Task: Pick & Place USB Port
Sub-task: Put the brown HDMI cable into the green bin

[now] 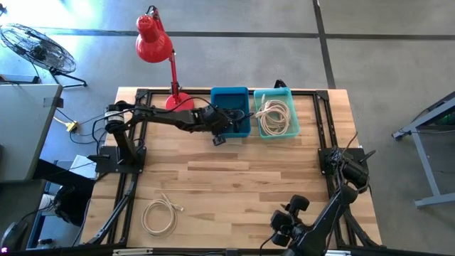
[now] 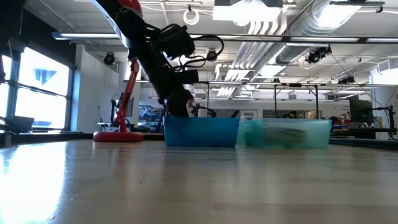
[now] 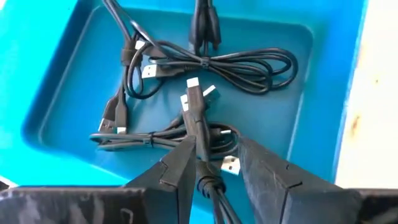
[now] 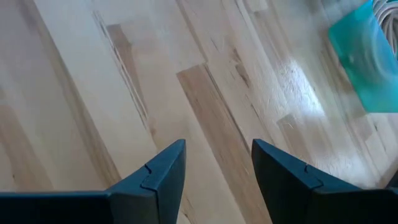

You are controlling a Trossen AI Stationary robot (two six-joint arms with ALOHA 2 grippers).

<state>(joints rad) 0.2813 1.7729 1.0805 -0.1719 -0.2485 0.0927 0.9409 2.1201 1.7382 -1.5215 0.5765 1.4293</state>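
1. Pale wooden planks make up the table (image 1: 234,178), framed by dark rails; grey concrete floor is seen around it, and the low view shows a large hall with ceiling ducts and windows behind.
2. Nearest the front edge, well away from the blue bin (image 1: 231,107), a coiled white cable (image 1: 160,215) lies on the wood, and the right gripper (image 4: 214,174) waits at the opposite front corner, its fingers spread apart over bare planks with nothing between them.
3. A broad stretch of bare wood is left between the front edge and the blue bin.
4. At the blue bin's front wall the left gripper (image 3: 211,168) is reached in, its fingers part open around a black USB cable (image 3: 198,121), whose silver plug points up above the bin floor.
5. More black USB cables (image 3: 211,62) are seen bundled inside the blue bin.
6. Just beside the blue bin a teal bin (image 1: 276,114) holds white coiled cables (image 1: 276,116).
7. On the blue bin's other side a red desk lamp (image 1: 160,50) stands; a fan (image 1: 35,46) is seen beyond the table.
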